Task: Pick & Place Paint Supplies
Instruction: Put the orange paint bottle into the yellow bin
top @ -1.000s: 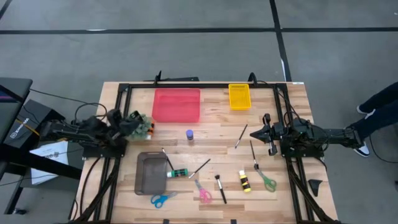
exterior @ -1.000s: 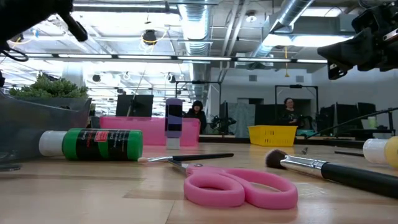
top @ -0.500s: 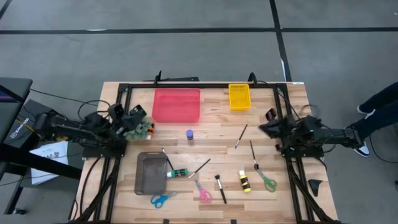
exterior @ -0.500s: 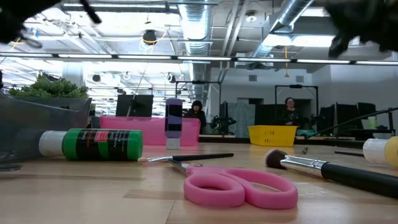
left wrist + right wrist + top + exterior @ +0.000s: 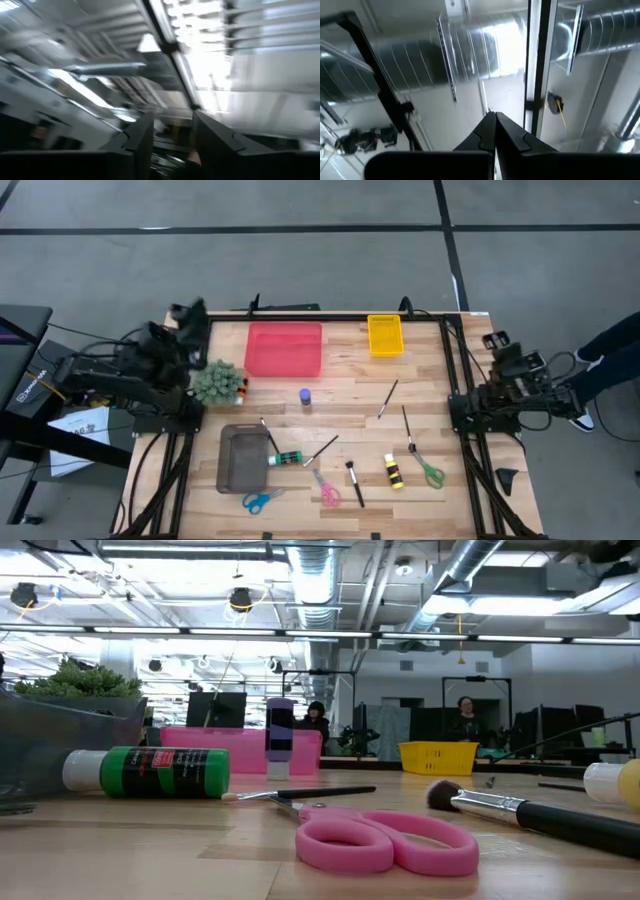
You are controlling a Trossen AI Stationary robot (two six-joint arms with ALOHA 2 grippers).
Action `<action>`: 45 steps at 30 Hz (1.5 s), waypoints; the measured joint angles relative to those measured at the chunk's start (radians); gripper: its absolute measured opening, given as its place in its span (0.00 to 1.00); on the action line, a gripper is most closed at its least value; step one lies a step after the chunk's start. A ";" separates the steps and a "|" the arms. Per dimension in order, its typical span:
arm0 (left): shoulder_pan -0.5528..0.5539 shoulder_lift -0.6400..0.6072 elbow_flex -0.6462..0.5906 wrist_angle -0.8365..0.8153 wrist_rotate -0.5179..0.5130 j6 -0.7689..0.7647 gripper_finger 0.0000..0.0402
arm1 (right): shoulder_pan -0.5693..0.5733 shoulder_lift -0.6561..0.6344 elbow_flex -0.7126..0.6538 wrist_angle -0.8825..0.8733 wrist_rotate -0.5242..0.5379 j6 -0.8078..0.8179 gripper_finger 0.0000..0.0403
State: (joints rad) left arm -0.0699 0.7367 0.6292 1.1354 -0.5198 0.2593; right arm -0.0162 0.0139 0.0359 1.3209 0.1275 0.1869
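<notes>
Left gripper (image 5: 167, 135) raised beside the table's left edge, fingers parted and empty; right gripper (image 5: 495, 131) lifted at its right edge, fingers pressed together.

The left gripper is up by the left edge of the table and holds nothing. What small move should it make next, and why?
Probably the left gripper should swing inward and down toward the purple paint bottle. Its fingers stand apart with nothing between them, the bottle stands upright and clear of other things, and the pink tray lies just beyond it.
</notes>
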 joint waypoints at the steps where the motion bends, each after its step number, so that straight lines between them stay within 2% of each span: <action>1: 0.006 -0.015 0.017 -0.028 -0.023 0.016 0.36 | 0.000 0.000 0.010 -0.010 0.003 0.000 0.00; 3: 0.014 -0.041 0.055 -0.109 -0.055 0.028 0.40 | 0.000 0.009 0.044 -0.064 0.005 0.000 0.00; 6: 0.014 -0.082 0.113 -0.294 -0.067 0.033 0.45 | 0.002 0.028 0.129 -0.236 0.017 -0.003 0.00; 9: 0.014 -0.092 0.182 -0.470 -0.133 0.040 0.50 | 0.002 0.056 0.252 -0.477 0.106 0.007 0.03; 12: 0.014 -0.066 0.265 -0.651 -0.198 0.035 0.54 | 0.002 0.095 0.399 -0.769 0.149 0.035 0.10; 14: 0.014 -0.026 0.336 -0.772 -0.235 0.026 0.56 | 0.002 0.129 0.499 -0.946 0.178 0.052 0.16; 17: 0.014 0.063 0.456 -0.949 -0.308 0.026 0.60 | 0.002 0.193 0.634 -1.122 0.196 0.057 0.24; 24: 0.014 0.297 0.700 -1.268 -0.552 -0.007 0.65 | 0.002 0.303 0.869 -1.345 0.194 0.041 0.39; 27: 0.014 0.377 0.745 -1.318 -0.572 -0.059 0.65 | 0.002 0.330 0.929 -1.388 0.187 0.040 0.43; 31: 0.002 0.462 0.752 -1.430 -0.496 -0.193 0.65 | 0.002 0.346 0.968 -1.413 0.186 0.039 0.47; 34: -0.035 0.496 0.752 -1.616 -0.426 -0.403 0.64 | 0.002 0.349 0.977 -1.413 0.186 0.039 0.48; 37: -0.119 0.520 0.751 -1.823 -0.363 -0.665 0.64 | 0.002 0.348 0.979 -1.411 0.183 0.042 0.48; 42: -0.278 0.563 0.752 -2.068 -0.104 -1.101 0.64 | 0.002 0.348 0.979 -1.411 0.135 0.071 0.48; 45: -0.365 0.617 0.752 -2.161 0.024 -1.286 0.62 | 0.002 0.348 0.979 -1.410 0.131 0.098 0.48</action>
State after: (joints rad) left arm -0.4349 1.3540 1.3809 -1.0251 -0.4961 -1.0270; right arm -0.0143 0.3618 1.0145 -0.0892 0.2581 0.2846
